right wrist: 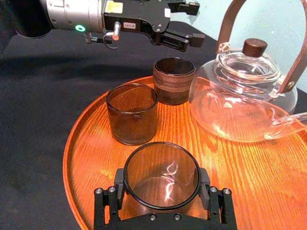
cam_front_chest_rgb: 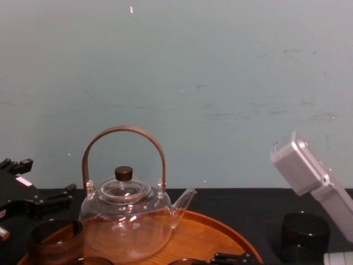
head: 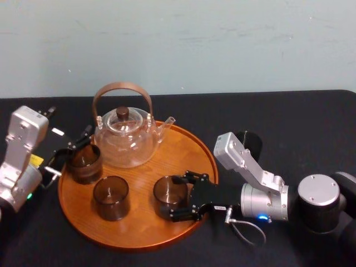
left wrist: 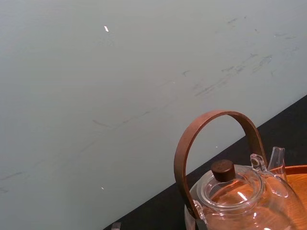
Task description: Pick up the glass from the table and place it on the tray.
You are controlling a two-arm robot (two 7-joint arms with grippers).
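The right hand [head: 170, 196] pinches a smoky brown cylindrical glass [right wrist: 162, 175] between its black fingers. It stands upright at the near right of the large round orange-brown wooden tray [head: 183, 150]. The left hand [right wrist: 188, 23] - fingers spread - sits far left, by a second dark glass [head: 84, 162].

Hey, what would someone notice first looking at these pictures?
The clear teapot with its arched brown handle, at the back of the round orange tray. Then the right gripper clasping a dark glass on the tray's near right, and the left gripper open by a second glass at its left rim.
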